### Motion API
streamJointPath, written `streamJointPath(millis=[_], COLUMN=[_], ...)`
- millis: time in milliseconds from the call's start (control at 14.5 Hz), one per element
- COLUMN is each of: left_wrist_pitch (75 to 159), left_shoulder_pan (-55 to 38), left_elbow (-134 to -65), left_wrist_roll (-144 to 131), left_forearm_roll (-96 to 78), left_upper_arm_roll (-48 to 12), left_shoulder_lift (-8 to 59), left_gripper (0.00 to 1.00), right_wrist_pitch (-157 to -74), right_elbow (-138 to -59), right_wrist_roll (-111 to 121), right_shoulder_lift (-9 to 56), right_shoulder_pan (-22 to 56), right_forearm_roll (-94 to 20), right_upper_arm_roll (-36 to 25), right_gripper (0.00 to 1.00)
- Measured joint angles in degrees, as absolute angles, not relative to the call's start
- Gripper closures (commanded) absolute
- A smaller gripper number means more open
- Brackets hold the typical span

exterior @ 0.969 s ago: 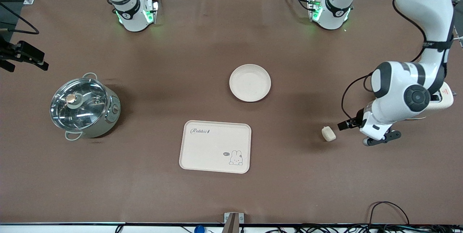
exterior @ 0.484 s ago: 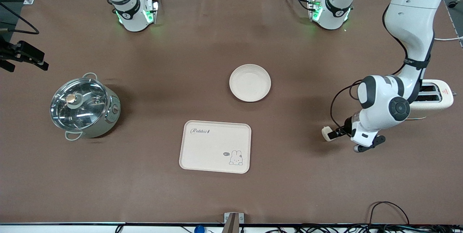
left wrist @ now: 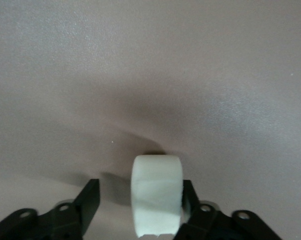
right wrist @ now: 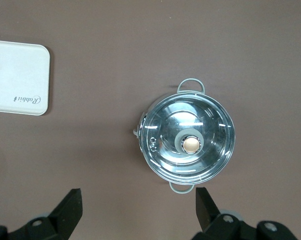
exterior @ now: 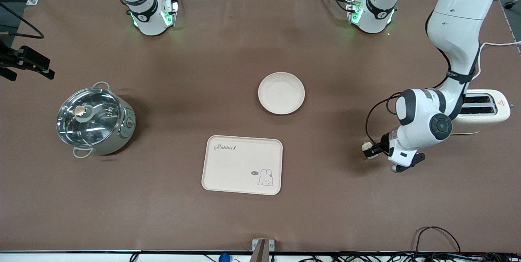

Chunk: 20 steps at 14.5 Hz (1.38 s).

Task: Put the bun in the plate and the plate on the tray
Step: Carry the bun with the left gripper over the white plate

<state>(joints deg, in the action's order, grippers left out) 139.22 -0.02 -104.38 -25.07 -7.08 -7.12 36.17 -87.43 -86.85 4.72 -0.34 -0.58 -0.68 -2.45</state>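
The bun [exterior: 367,146] lies on the table toward the left arm's end, mostly hidden by the left gripper [exterior: 372,150]. In the left wrist view the bun [left wrist: 156,192] stands between the open fingers of the left gripper [left wrist: 139,189]. One finger touches it and the other stands apart. The plate [exterior: 281,92] sits empty at mid-table. The tray [exterior: 242,164] lies nearer the front camera than the plate and is also empty; its corner shows in the right wrist view [right wrist: 18,77]. The right gripper [right wrist: 138,210] is open and empty, high over the pot.
A steel pot with a glass lid [exterior: 94,120] stands toward the right arm's end and also shows in the right wrist view [right wrist: 189,141]. A cream toaster [exterior: 484,109] stands beside the left arm's elbow. Cables run along the front edge.
The left arm has swung in toward the bun and lowered. Its open fingers, which were beside the bun, are now around it. The right arm has not moved.
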Motion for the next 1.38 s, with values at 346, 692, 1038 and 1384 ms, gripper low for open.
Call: streamJointPath(millis=[346,692,1038,1384], left_wrist_pitch=[139.2,133.9,124.0,123.8], left_shoulder_pan=[-0.2,-0.4,-0.9,-10.9], left_elbow=[-103.7,-102.6,-102.3,-102.7], left_wrist_roll=[-24.9,-24.9,-31.8,-46.4], left_forearm_roll=[-7.1,-7.1,-7.1,-7.1], left_upper_arm_roll=[-9.1,-13.1,-22.3,-24.7], left_shoulder_lift=[36.4,34.5,29.5,30.5], left_gripper=[0.88,0.88,0.87,0.85], right_wrist_pitch=[-87.4,-87.4,-87.4,-87.4], right_elbow=[-86.8,-86.8,-86.8,-86.8], right_wrist_roll=[4.7,4.7,4.7,4.7], right_shoulder_lift=[-0.3,-0.3,-0.3,-0.3], right_shoulder_pan=[-0.6,-0.6,-0.6,-0.6], right_forearm_roll=[-0.7,-0.7,-0.7,-0.7], right_upper_arm_roll=[-2.4,-2.4,-2.5,-2.5], right_gripper=[0.00,0.00,0.00,0.00])
